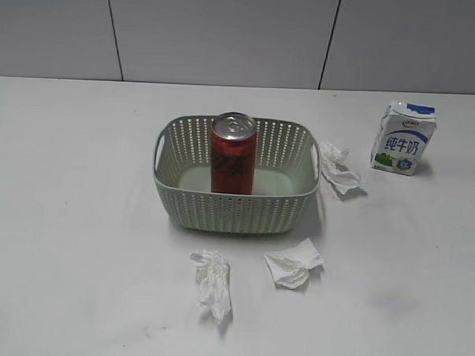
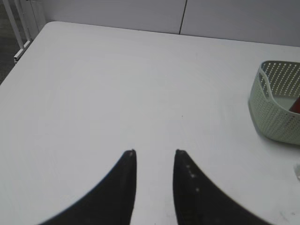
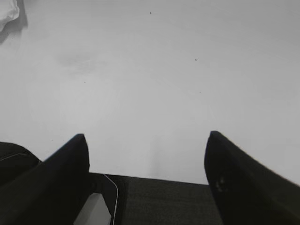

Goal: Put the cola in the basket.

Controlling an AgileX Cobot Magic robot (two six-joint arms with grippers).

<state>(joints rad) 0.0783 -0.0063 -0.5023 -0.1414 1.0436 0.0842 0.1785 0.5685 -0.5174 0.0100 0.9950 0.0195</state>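
The cola (image 1: 233, 154), a tall red can with a silver top, stands upright inside the pale grey-green perforated basket (image 1: 236, 213) at the table's middle. In the left wrist view the basket (image 2: 276, 115) sits at the right edge with a red sliver of the cola (image 2: 295, 105) inside. My left gripper (image 2: 154, 152) hangs over bare table far left of the basket, its fingers a little apart and empty. My right gripper (image 3: 147, 138) is wide open and empty above the table's front edge. Neither gripper shows in the exterior view.
A white-and-blue milk carton (image 1: 404, 139) stands at the back right. Crumpled tissues lie right of the basket (image 1: 338, 170) and in front of it (image 1: 213, 282) (image 1: 294, 264). A tissue corner (image 3: 8, 13) shows top left in the right wrist view.
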